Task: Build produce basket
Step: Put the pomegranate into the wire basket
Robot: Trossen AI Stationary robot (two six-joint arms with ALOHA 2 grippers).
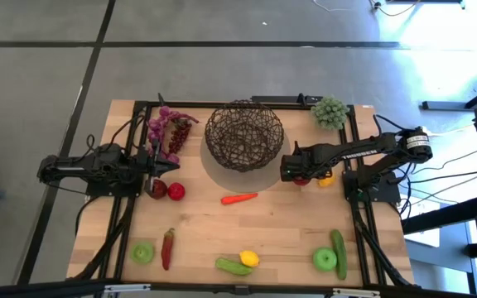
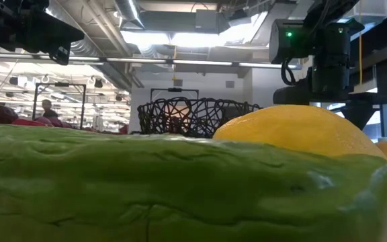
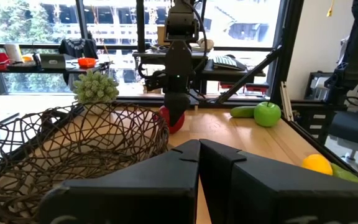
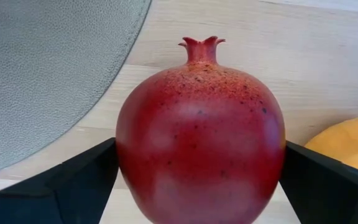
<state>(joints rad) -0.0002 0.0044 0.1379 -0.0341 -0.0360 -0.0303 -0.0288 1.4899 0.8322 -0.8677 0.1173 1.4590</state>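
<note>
The right gripper (image 4: 199, 180) stood with its two dark fingers (image 4: 73, 183) spread wide on either side of a red pomegranate (image 4: 201, 134), which filled the gap between them; whether the pads touched its skin could not be told. The fruit sat on the wooden table (image 1: 280, 228) just right of the basket (image 1: 243, 134), at the edge of the round grey mat (image 4: 42, 68) on which the basket rested, with a yellow-orange fruit (image 1: 326, 178) touching or just beside it on the side away from the basket. The left gripper (image 1: 171, 168) waited left of the basket, its fingers (image 3: 166, 180) pressed together and holding nothing. Purple grapes (image 1: 166, 131) lay left of the basket, and two red apples (image 1: 166, 190) sat below them beside the left gripper. An orange carrot (image 1: 239, 198) lay just in front of the basket. Well in front of the basket, along the table's near edge, lay a green apple (image 1: 143, 252), a red chilli (image 1: 167, 247), a green cucumber (image 1: 232, 266) touching a yellow lemon (image 1: 249, 258), and another green apple (image 1: 325, 259) against a second cucumber (image 1: 339, 251). A pale green bumpy cluster (image 1: 330, 112) sat at the far right corner, beyond the basket.
</note>
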